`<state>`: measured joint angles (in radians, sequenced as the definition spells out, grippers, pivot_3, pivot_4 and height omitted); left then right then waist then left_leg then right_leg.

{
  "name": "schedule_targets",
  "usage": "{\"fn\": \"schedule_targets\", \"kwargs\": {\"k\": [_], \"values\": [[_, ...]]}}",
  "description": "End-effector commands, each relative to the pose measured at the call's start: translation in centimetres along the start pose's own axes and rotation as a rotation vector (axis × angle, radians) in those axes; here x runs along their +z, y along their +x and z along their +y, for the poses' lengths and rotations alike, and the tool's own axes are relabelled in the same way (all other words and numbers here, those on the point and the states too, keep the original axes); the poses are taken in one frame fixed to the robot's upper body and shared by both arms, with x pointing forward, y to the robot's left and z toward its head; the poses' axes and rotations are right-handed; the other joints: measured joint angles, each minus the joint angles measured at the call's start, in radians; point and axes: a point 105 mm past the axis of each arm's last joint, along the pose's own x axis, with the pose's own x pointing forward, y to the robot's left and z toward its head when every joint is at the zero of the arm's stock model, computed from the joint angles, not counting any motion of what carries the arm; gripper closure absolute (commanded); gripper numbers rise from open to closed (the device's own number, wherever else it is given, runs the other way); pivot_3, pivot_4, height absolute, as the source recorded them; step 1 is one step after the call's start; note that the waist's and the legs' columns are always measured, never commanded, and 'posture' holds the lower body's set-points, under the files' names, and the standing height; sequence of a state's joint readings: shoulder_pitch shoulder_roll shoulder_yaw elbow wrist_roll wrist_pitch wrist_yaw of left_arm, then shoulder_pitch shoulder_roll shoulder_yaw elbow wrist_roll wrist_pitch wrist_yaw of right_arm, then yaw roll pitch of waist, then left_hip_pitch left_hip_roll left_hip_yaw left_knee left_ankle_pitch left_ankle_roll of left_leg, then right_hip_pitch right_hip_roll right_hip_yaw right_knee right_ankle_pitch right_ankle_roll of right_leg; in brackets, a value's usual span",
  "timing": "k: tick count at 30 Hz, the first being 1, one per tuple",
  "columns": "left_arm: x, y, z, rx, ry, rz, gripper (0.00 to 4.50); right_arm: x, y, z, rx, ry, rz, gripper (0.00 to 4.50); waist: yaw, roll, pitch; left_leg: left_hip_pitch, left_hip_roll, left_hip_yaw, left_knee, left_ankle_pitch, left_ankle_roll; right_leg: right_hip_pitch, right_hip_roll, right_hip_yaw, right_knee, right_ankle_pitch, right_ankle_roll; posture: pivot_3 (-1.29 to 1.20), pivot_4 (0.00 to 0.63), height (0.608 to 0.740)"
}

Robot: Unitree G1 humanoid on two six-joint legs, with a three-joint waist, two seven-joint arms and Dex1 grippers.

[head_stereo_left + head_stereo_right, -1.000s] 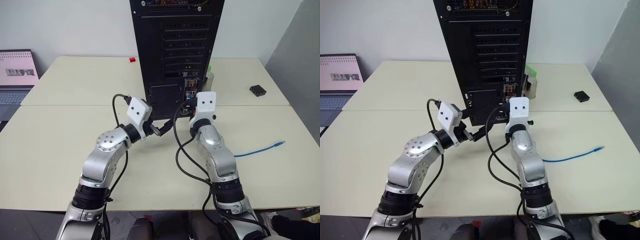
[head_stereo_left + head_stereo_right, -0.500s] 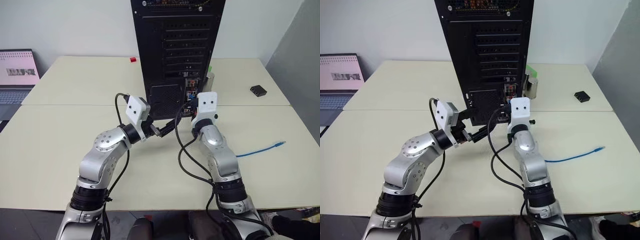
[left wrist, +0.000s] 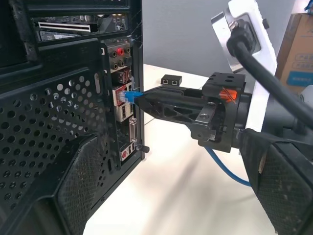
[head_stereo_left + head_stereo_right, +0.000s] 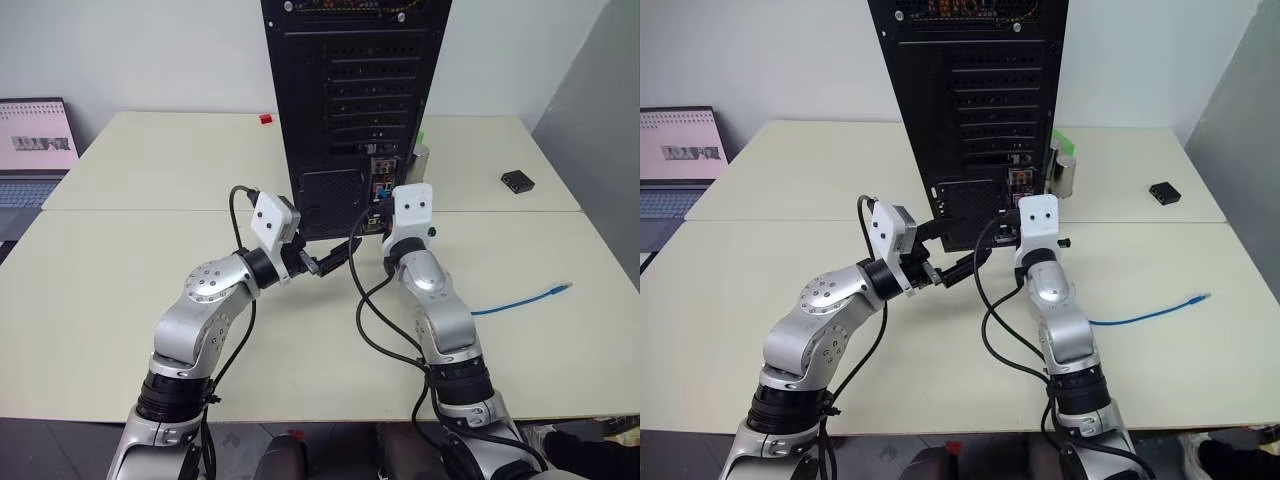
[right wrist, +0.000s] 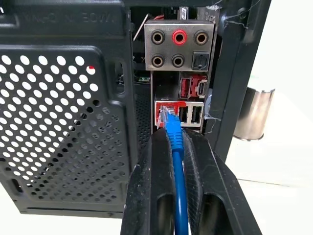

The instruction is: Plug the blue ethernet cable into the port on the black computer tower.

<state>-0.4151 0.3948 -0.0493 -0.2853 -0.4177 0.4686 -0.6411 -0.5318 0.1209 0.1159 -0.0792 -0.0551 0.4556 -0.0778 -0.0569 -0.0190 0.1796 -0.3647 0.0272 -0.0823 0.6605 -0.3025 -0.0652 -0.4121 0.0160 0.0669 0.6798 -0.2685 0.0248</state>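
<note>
Right fingers [image 5: 178,161] clamp one blue ethernet cable [image 5: 174,134] at one black computer tower [image 5: 63,98]; left fingers [image 4: 335,257] apart.

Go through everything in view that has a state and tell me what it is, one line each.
blue ethernet cable: plug at the port, far end loose on the table.
black computer tower: upright, rear face toward the robot.
right gripper: shut on the cable just behind its plug.
left gripper: open, holding nothing.
laptop: open, screen lit.
</note>
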Motion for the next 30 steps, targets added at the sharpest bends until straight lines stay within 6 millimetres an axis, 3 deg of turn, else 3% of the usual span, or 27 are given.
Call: {"fn": "schedule_targets", "kwargs": {"k": [1,30], "values": [[0.5,-0.2,0.7,0.048,0.058,-0.004,0.00,1.5,0.1,1.6,0.041,0.039,-0.026,4.50,-0.002,0.000,0.000,0.000,0.000,0.000,0.000,0.000,0.000,0.000,0.000,0.000,0.000,0.000,0.000,0.00,0.150,0.740],[0.0,-0.3,1.2,0.035,0.082,0.042,0.00,2.9,1.3,3.0,0.064,0.060,-0.044,4.50,-0.006,0.000,0.000,0.000,0.000,0.001,-0.001,0.000,0.000,-0.001,0.000,0.001,0.000,0.000,0.000,0.00,0.150,0.740]]}}
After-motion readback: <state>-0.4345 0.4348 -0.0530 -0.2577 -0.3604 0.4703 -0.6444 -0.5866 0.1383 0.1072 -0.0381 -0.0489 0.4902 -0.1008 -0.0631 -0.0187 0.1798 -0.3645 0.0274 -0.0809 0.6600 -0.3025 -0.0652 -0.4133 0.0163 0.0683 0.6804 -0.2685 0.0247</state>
